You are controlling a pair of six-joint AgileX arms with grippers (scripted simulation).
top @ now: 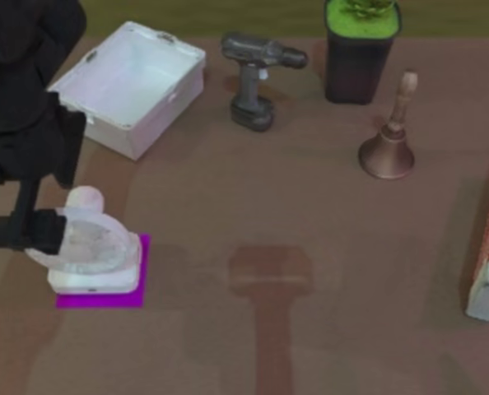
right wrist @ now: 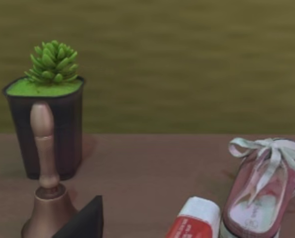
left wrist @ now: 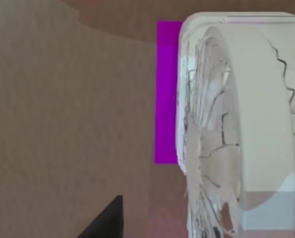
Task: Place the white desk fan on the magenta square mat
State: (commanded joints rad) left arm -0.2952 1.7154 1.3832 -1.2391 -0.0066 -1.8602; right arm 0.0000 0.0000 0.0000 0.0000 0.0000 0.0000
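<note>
1. The white fan (top: 92,255) stands at the lower left of the top view, its blocky base resting on the magenta mat (top: 137,292); the mat shows as a strip along the base's right and lower edges.
2. The left pincer (top: 30,233) is at the fan's left side, against the round grille. Whether its fingers are apart or closed on the grille cannot be told.
3. In the left wrist view the fan (left wrist: 237,129) fills the right half of the frame, with a band of the mat (left wrist: 166,94) beside it on the brown desk (left wrist: 63,124).
4. The right arm is out of the top view. Its wrist view shows a potted plant (right wrist: 45,124), a brass bell (right wrist: 45,198), a red and white tube (right wrist: 192,220) and a pink shoe (right wrist: 261,193).
5. Across the upper part of the top view sit a white bin (top: 133,86), a grey drill (top: 257,78), the plant (top: 360,49) and the bell (top: 390,136).
</note>
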